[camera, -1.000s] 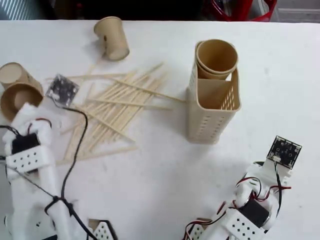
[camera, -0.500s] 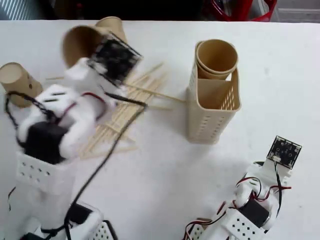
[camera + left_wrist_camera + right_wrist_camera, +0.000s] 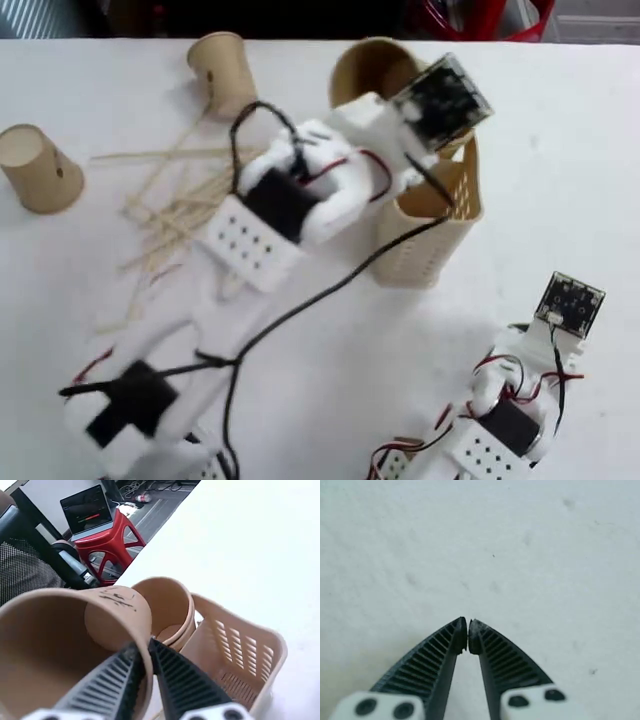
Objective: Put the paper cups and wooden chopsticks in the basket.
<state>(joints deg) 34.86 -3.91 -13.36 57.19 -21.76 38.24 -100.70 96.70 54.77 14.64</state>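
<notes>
My left gripper (image 3: pixel 147 647) pinches the rim of a paper cup (image 3: pixel 55 645), held tilted just above the basket (image 3: pixel 252 652). One compartment holds nested cups (image 3: pixel 167 605) (two rims show). My right gripper (image 3: pixel 468 632) hangs over the white table (image 3: pixel 530 540), fingers pressed together. A loose cup (image 3: pixel 40 168) and a second cup (image 3: pixel 225 72) sit near the scattered chopsticks (image 3: pixel 165 215).

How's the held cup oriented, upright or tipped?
Tipped: held cup opens sideways, wall pinched in left end effector, near the basket.
</notes>
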